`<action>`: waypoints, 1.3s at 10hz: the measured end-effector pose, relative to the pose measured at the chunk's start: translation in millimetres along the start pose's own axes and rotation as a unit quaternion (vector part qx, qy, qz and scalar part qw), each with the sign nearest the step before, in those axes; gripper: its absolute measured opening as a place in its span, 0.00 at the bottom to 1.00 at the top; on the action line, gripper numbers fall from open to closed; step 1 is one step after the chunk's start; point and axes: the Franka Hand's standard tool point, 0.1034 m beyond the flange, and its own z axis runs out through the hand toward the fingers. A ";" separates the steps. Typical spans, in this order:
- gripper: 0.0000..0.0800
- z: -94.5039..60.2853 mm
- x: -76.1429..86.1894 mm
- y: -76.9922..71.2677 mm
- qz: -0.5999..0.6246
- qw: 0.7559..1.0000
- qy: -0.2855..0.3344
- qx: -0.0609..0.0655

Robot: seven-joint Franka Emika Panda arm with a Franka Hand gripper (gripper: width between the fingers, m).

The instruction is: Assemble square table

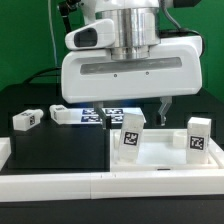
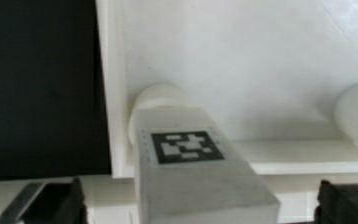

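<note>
Four legs show in the exterior view: the left upright leg [image 1: 131, 137] and right upright leg [image 1: 198, 139] stand on the square top [image 1: 162, 153] around four o'clock, the outer lying leg [image 1: 27, 120] and inner lying leg [image 1: 62, 113] near nine o'clock. The gripper [image 2: 194, 203] hangs released, jaws wide astride one upright leg.

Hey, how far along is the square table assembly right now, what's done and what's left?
Done, apparently: one leg and a second leg stand upright on the square tabletop; whether they are fastened cannot be told. In hand: nothing held; the open gripper hangs over an upright leg, straddling it. Left: a loose leg and another loose leg lie on the black table, not yet fitted.
</note>
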 end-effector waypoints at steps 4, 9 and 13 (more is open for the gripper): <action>0.60 -0.2 2.9 1.2 0.016 1.000 0.008 -0.002; 0.37 0.8 2.5 1.7 0.183 0.983 0.008 -0.001; 0.37 2.7 4.4 2.2 0.351 0.936 0.014 0.002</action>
